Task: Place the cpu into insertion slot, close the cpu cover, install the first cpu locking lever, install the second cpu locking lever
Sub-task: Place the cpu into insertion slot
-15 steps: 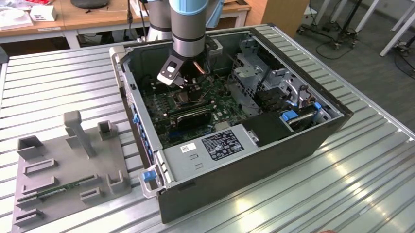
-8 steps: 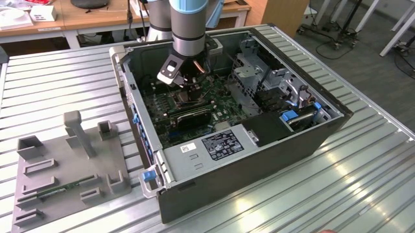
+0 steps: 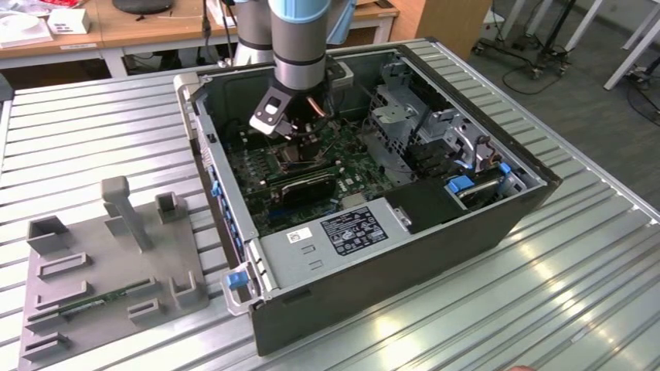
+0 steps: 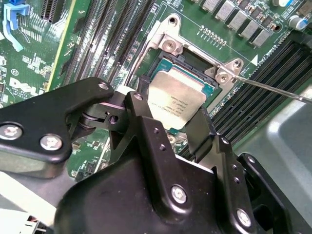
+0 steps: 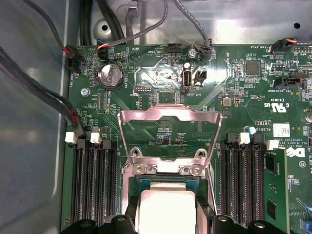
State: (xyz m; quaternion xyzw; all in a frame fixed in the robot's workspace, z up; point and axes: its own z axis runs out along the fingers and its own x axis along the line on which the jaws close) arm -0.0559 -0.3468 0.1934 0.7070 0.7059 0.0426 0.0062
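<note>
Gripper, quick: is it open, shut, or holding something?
Gripper: part open, its fingers around the cpu at the insertion slot.

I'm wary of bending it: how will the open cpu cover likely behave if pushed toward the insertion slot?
Likely to swing, not slide: the cpu cover looks held by two screws beside the insertion slot. As a thin windowed frame, it may flex if pushed at one corner. It would probably strike the gripper, part open around the cpu over the slot.
</note>
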